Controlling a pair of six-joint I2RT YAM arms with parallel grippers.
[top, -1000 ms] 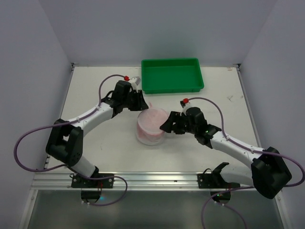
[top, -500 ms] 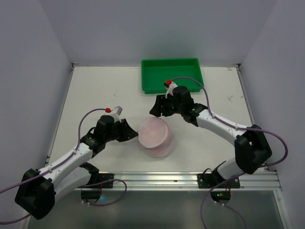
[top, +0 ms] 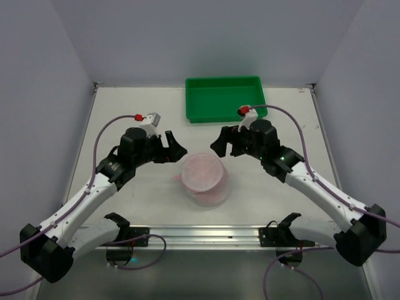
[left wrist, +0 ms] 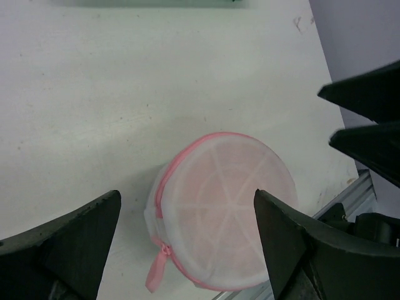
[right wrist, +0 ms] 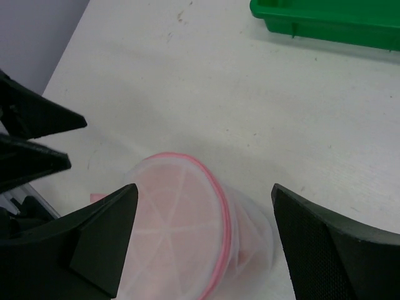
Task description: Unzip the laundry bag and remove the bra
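The laundry bag point(top: 205, 178) point(left wrist: 225, 209) point(right wrist: 181, 225) stands on the table as a white mesh drum with pink zipper trim, zipped shut. Its pink zipper pull point(left wrist: 156, 275) hangs at its left side. The bra is hidden inside; only a pink tint shows through the mesh. My left gripper point(top: 173, 149) point(left wrist: 186, 194) hovers behind and left of the bag, open, holding nothing. Behind and right of the bag my right gripper point(top: 224, 145) point(right wrist: 205, 187) is open too, and nothing sits between its fingers. Neither gripper touches the bag.
A green tray point(top: 225, 99) point(right wrist: 325, 15) sits at the back of the table with nothing in it. The aluminium rail point(top: 200, 234) runs along the near edge, close to the bag. White walls enclose the table on three sides.
The bag slid towards the near edge and has since stayed put. Both grippers, close against the bag before, have drawn back from it and opened wide.
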